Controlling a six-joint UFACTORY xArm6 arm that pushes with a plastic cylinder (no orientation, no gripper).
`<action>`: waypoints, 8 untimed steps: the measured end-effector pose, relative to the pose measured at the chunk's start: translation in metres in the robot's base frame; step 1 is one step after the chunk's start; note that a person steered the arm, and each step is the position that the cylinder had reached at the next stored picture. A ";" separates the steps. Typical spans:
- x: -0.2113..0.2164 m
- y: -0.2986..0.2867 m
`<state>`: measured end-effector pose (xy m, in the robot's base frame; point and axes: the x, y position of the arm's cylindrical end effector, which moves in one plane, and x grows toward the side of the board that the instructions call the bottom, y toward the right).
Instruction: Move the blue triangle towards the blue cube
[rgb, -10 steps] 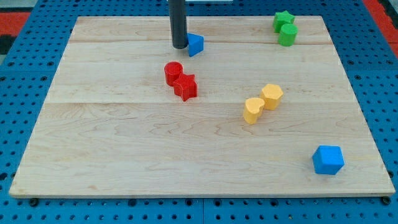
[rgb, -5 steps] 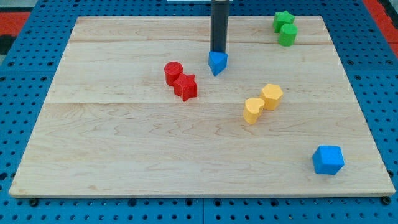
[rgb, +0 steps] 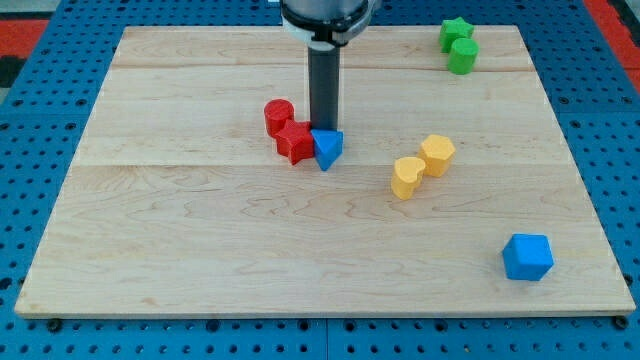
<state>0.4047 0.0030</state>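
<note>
The blue triangle (rgb: 327, 149) lies near the board's middle, touching the right side of the red star (rgb: 296, 141). My tip (rgb: 322, 129) stands right behind the triangle, at its top edge, touching it. The blue cube (rgb: 527, 257) sits far off at the view's bottom right, near the board's right edge.
A red cylinder (rgb: 279, 116) sits just up-left of the red star. A yellow heart (rgb: 407, 177) and a yellow hexagon block (rgb: 437, 154) lie between the triangle and the cube. A green star (rgb: 456, 31) and a green cylinder (rgb: 462, 55) sit at the top right.
The rod has pushed the blue triangle from the board's top down the view, first rightward, then down-left until it rests beside the red star. The red star has been nudged slightly left; the other blocks have not moved.
</note>
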 end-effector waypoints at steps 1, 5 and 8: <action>0.028 0.004; 0.123 -0.034; 0.145 -0.003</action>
